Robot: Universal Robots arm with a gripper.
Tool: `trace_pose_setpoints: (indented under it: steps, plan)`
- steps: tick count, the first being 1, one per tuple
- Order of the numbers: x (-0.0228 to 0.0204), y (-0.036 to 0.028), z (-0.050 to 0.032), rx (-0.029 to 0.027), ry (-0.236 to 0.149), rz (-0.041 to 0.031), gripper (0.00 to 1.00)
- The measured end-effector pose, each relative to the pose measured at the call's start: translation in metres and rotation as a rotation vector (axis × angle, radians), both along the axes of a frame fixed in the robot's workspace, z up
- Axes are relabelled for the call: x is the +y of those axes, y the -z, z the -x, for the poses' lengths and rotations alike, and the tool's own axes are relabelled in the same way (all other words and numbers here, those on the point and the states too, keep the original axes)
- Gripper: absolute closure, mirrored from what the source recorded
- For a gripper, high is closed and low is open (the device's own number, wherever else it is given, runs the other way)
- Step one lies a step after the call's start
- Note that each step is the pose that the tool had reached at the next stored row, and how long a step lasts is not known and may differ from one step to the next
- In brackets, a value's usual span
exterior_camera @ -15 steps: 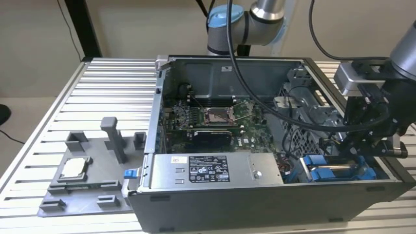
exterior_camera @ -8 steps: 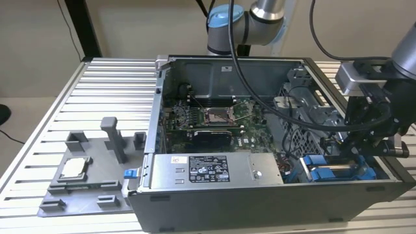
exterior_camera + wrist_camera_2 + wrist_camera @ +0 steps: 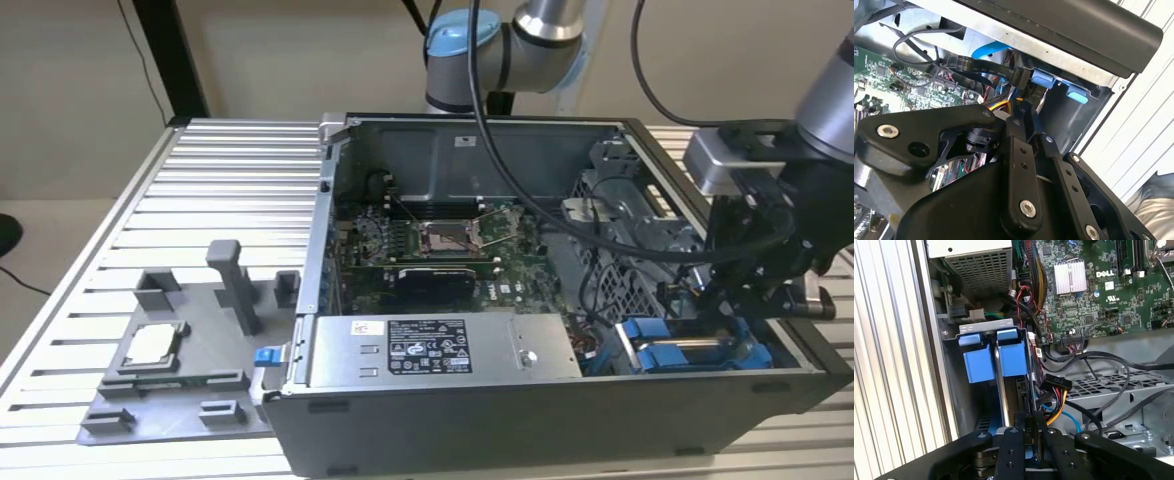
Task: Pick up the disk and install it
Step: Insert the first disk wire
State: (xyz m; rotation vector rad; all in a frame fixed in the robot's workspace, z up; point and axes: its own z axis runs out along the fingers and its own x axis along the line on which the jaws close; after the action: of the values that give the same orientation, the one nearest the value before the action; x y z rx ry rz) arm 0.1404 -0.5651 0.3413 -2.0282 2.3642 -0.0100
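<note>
The disk stands on edge in the drive bay at the case's corner on the exterior view's right. Its blue frame [image 3: 1012,359] [image 3: 678,356] sits beside a second blue carrier [image 3: 978,362]. My gripper [image 3: 1029,424] [image 3: 731,318] [image 3: 1026,116] reaches down into the bay just behind the disk's blue frame. Its black fingers [image 3: 1013,450] are shut, with only a thin dark gap between them. The tips rest at the disk's upper edge, and I cannot tell whether they pinch any of it. The disk's metal body and label are hidden in the slot.
A bundle of power and data cables [image 3: 1054,390] crowds the bay beside the fingers. The grey power supply box [image 3: 427,350] and the motherboard [image 3: 427,250] lie inside the open case. A grey fixture [image 3: 187,400] holding a small silver chip [image 3: 150,345] sits on the slatted table [image 3: 227,180].
</note>
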Motion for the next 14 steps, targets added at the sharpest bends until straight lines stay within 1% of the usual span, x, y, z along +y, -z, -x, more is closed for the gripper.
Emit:
trace_pose_setpoints:
  steps: [4, 9, 14]
  plan:
    - [0.0014, 0.0009, -0.0003, 0.0, -0.001, 0.0109, 1.0]
    - [0.0015, 0.0011, -0.0003, 0.0, -0.001, 0.0116, 1.0]
    - [0.0036, 0.0014, -0.0003, 0.0, -0.001, 0.0125, 1.0]
